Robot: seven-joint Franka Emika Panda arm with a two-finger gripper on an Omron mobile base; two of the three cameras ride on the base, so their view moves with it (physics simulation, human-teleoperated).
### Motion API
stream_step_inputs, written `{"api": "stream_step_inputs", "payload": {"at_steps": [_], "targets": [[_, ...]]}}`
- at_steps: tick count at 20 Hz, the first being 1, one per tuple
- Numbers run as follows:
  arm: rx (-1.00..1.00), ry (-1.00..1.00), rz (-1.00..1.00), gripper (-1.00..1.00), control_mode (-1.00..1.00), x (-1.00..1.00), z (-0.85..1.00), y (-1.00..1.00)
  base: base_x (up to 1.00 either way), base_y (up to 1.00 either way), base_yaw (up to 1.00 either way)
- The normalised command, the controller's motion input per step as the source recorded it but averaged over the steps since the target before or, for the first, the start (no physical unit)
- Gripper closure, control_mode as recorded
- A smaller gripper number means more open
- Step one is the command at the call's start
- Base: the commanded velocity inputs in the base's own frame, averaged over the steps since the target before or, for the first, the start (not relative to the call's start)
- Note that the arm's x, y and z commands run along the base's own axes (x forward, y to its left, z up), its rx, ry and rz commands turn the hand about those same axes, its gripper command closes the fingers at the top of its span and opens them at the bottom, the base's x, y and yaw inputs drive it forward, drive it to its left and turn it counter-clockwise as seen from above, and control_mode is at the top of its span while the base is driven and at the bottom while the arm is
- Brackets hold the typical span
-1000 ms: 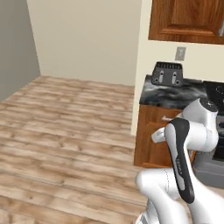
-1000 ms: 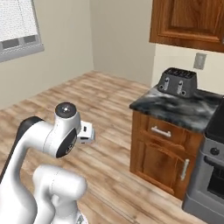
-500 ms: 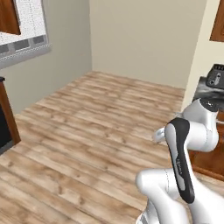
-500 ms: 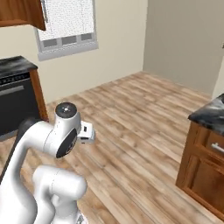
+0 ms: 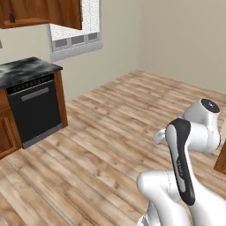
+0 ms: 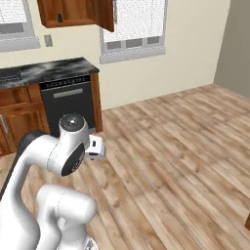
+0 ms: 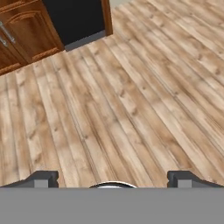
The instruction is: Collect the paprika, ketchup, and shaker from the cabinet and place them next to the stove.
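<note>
Base swung since a second ago: toaster counter gone from both base views, replaced by a cabinet (image 6: 78,12) with open door at 11 o'clock in the right base view, a dark item on its shelf too small to name. Dishwasher (image 5: 35,110) at 9 o'clock in the left base view. Gripper (image 7: 112,178): my jaws wide apart, empty, aimed at floor (image 7: 131,109). Step, by my reckoning: travel to cabinet, nothing collected. Next: halt facing it, raise arm to shelf.

Arm (image 5: 194,145): glossy white rounded link shells, dark grey joint bands and caps; two small dark fingertips (image 7: 43,178).
</note>
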Motion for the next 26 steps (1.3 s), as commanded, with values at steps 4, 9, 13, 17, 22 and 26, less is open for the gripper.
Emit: {"api": "stream_step_inputs", "payload": {"at_steps": [4, 9, 13, 17, 22, 26], "targets": [[0.00, 0.00, 0.00, -1.00, 1.00, 0.00, 0.00, 0.00, 0.72, 0.16, 0.39], [0.00, 0.00, 0.00, -1.00, 1.00, 0.00, 0.00, 0.00, 0.89, 0.03, 0.38], [0.00, 0.00, 0.00, -1.00, 1.00, 0.00, 0.00, 0.00, 0.87, 0.03, 0.37], [0.00, 0.00, 0.00, -1.00, 1.00, 0.00, 0.00, 0.00, 0.78, 0.00, 0.35], [0.00, 0.00, 0.00, -1.00, 1.00, 0.00, 0.00, 0.00, 0.58, 0.00, 0.33], [0.00, 0.00, 0.00, -1.00, 1.00, 0.00, 0.00, 0.00, 0.41, 0.00, 0.31]]}}
